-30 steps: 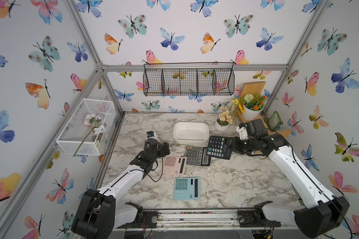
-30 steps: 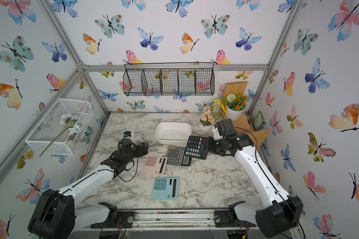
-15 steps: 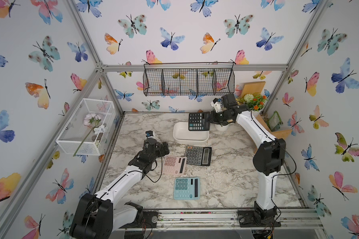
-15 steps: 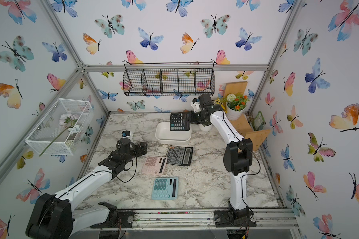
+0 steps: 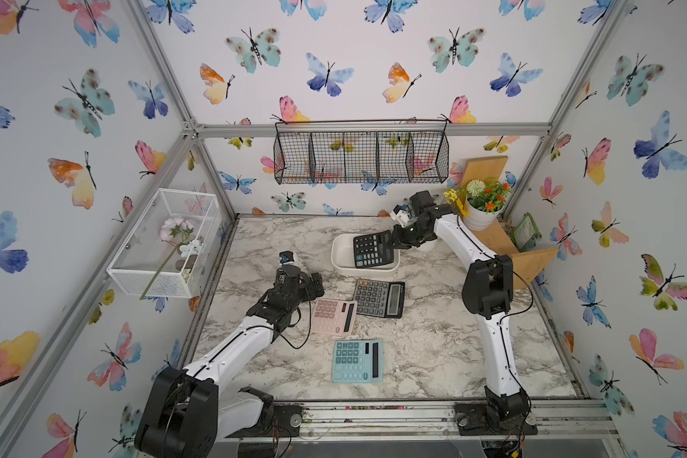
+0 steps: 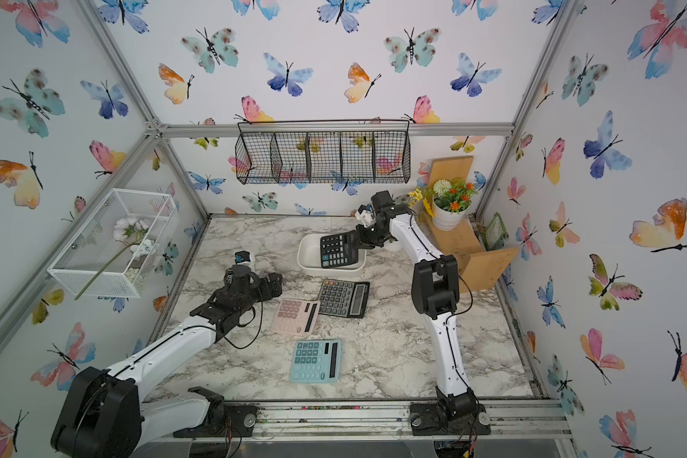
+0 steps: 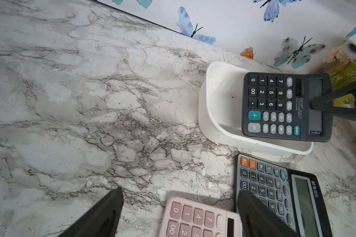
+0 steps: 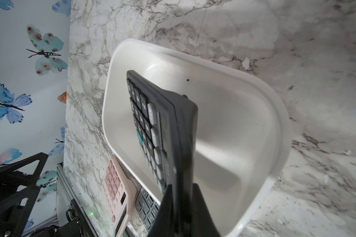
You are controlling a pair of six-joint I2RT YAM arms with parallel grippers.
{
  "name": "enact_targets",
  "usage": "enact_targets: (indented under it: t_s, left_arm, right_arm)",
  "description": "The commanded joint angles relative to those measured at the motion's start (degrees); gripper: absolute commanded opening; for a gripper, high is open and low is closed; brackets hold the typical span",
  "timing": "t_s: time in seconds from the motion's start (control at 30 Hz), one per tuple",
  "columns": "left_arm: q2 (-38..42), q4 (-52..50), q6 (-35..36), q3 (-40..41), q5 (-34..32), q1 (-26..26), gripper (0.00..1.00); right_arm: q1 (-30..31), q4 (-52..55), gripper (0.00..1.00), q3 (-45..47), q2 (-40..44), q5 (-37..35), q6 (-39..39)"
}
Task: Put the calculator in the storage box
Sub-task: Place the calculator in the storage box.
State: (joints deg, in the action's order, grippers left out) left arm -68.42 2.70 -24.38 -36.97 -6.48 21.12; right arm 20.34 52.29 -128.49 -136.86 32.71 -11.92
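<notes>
A black calculator (image 5: pixel 373 250) (image 6: pixel 337 250) hangs tilted over the white storage box (image 5: pixel 340 255) (image 6: pixel 306 255), keys toward the front, its far end down inside the tub. My right gripper (image 5: pixel 396 242) (image 8: pixel 181 186) is shut on the display end of the calculator (image 8: pixel 158 127). Whether it touches the storage box (image 8: pixel 234 115) I cannot tell. The left wrist view shows the calculator (image 7: pixel 284 106) above the storage box (image 7: pixel 214 98). My left gripper (image 5: pixel 316 283) (image 7: pixel 180 194) is open and empty at the corner of a pink calculator (image 5: pixel 334 317).
A dark grey calculator (image 5: pixel 379 297) and a light blue one (image 5: pixel 357 361) lie on the marble top in front of the tub. A black wire basket (image 5: pixel 361 158) hangs on the back wall. A white wire-mesh box (image 5: pixel 163 242) sits left; flower pot (image 5: pixel 482 216) and wooden shelf (image 5: pixel 532 261) right.
My right arm swung the black calculator from the table's right side to the back, then lowered it over the storage box. The left arm has barely moved.
</notes>
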Motion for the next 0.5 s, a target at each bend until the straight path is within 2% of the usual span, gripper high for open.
enact_targets:
  t_s: [0.0,0.17,0.47]
  left_arm:
    - [-0.08,0.02,0.83,-1.22,0.53,0.23,0.93]
    - [-0.69,0.14,0.73,-1.7,0.72,0.21,0.93]
    - [-0.33,-0.23,0.74,-2.12,0.59,0.18,0.94]
  right_arm:
    - [0.14,1.15,0.04,-1.59,-2.04,2.32,0.12]
    - [0.14,0.19,0.18,-3.19,-4.75,1.23,-2.32]
    - [0.14,-1.22,0.36,-4.18,-5.99,-1.03,-5.17]
